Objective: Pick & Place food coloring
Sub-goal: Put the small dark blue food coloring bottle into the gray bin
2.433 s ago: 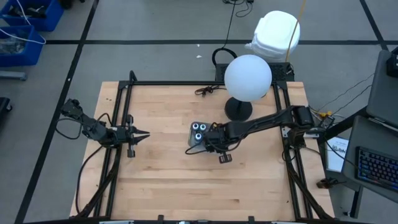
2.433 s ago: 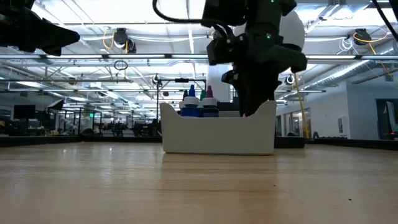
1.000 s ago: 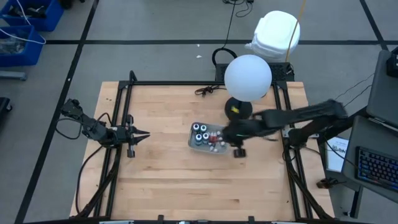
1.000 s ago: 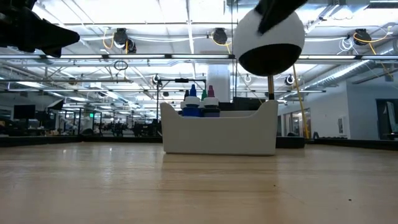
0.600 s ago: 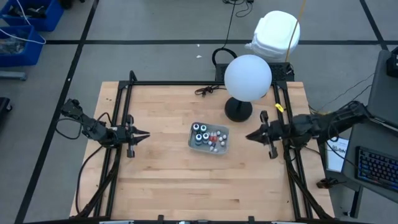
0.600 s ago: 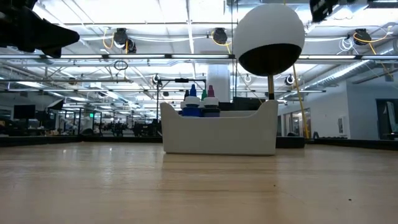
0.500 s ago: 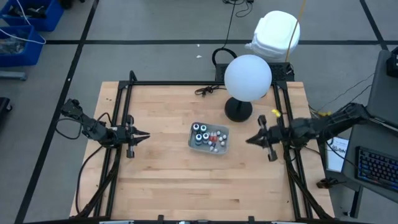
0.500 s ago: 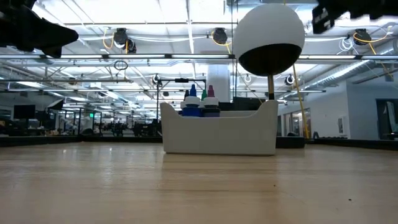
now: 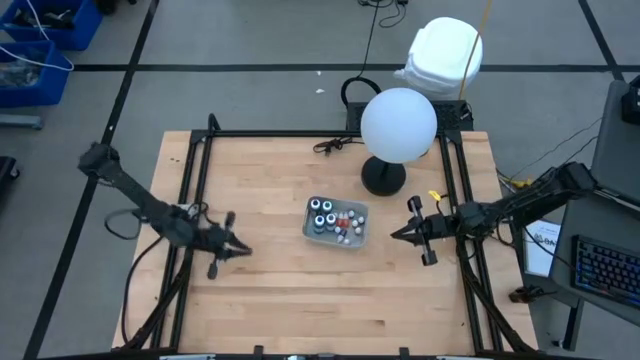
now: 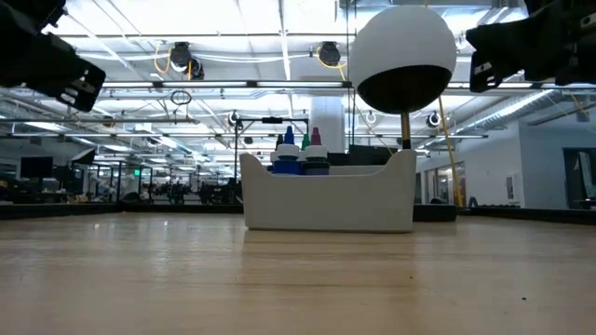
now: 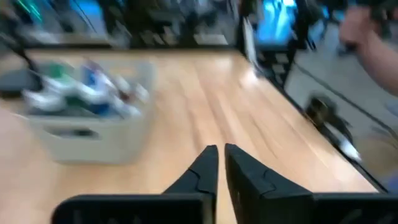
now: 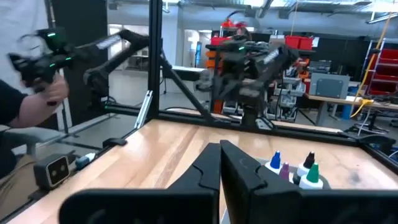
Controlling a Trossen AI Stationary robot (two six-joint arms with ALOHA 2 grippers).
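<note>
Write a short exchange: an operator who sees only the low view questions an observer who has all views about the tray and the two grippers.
Operator: What is inside the tray?
Observer: From above, four dark round jars fill its left part and small white-capped bottles its right part.
Operator: Where are the grippers?
Observer: They flank the tray. The left gripper is on its left and the right gripper on its right, both empty and clear of it.

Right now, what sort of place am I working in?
Most likely a robotics lab or open workshop hall: a framed wooden table, long ceiling light strips, and racks of equipment behind it.
</note>
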